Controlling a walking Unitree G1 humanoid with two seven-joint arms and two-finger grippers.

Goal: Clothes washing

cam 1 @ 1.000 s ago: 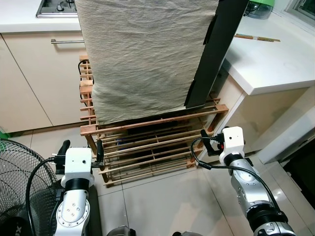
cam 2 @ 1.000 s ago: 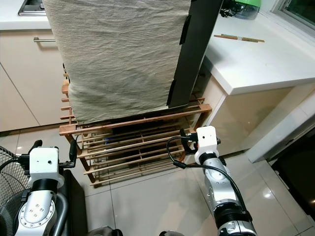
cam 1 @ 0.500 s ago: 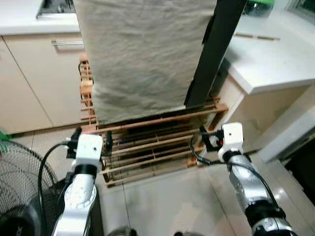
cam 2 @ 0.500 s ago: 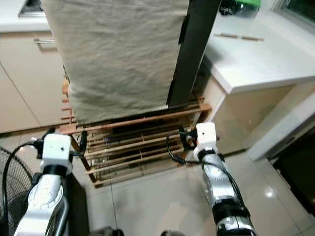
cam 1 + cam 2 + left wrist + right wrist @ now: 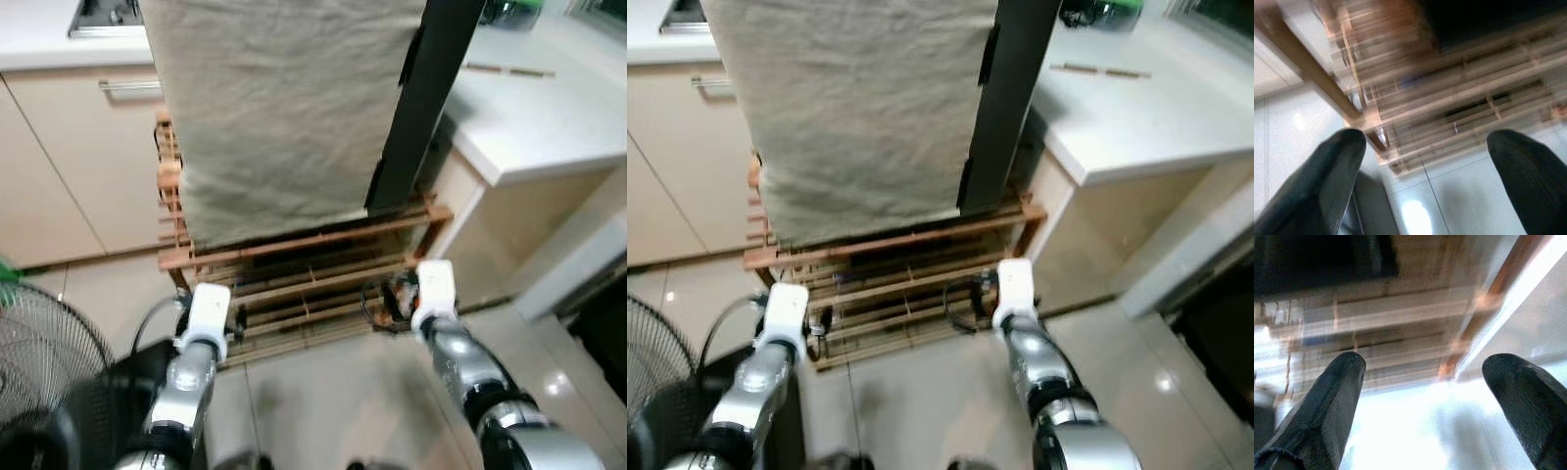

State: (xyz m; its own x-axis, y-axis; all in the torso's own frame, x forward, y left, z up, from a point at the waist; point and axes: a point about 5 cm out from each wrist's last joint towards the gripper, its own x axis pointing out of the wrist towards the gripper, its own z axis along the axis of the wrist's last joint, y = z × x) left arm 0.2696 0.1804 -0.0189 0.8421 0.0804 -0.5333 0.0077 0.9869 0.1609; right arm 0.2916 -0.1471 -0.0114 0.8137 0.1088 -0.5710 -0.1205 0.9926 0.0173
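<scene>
A large beige cloth (image 5: pixel 279 98) hangs over a tall object that stands on a wooden slatted rack (image 5: pixel 304 264). A black panel (image 5: pixel 426 93) leans at the cloth's right edge. My left gripper (image 5: pixel 211 313) is low in front of the rack's left leg, open and holding nothing. My right gripper (image 5: pixel 392 298) is open too, close to the rack's lower right shelves. In the left wrist view, both black fingers (image 5: pixel 1327 176) frame the blurred rack slats (image 5: pixel 1449 98) and the floor tiles. The right wrist view has its fingers (image 5: pixel 1327 401) spread before the slats and a rack leg (image 5: pixel 1474 328).
A standing fan (image 5: pixel 39 362) is at the lower left beside my left arm. Cream cabinets with a drawer handle (image 5: pixel 127 86) stand behind the rack. A white counter (image 5: pixel 534 117) juts out on the right, with chopsticks (image 5: pixel 509 70) lying on it. Glossy tiles (image 5: pixel 333 392) cover the floor.
Both arms have swung inward and forward, so the grippers now sit closer to the rack's lower shelves. The picture has become blurred. The cloth and rack are unchanged.
</scene>
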